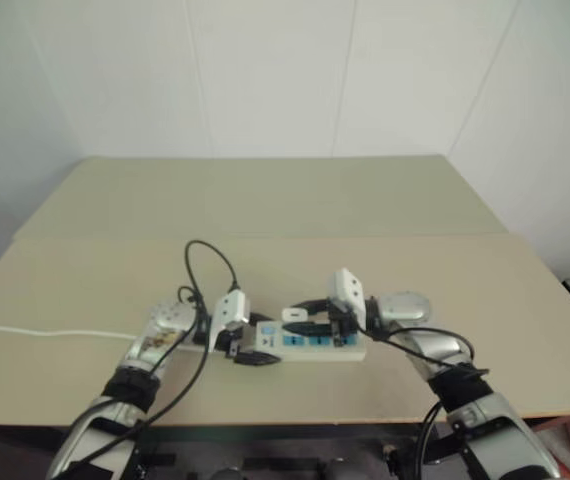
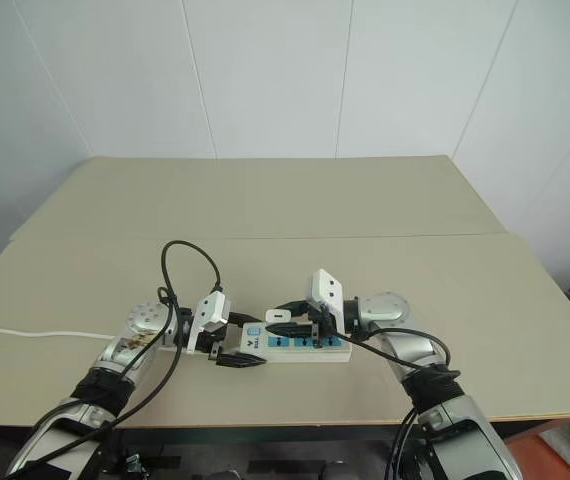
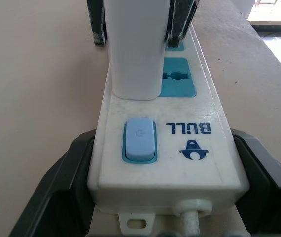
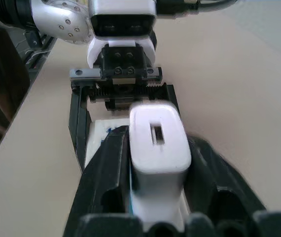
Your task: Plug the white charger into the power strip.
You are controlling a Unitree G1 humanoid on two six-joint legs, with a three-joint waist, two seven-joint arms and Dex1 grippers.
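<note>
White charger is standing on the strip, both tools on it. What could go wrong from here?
1. White charger stands beside the switch; full seating can't be seen, so it may be half in.
2. Right tool straddles it; a skewed retreat could tilt it out.
3. Left tool clamps only the power strip's switch end; the far end could swing.

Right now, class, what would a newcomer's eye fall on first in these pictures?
The white charger stands upright on the power strip, in the socket next to its blue switch. The left gripper clamps the strip's switch end, while the right gripper's fingers flank the charger, near the front edge of the beige table.
</note>
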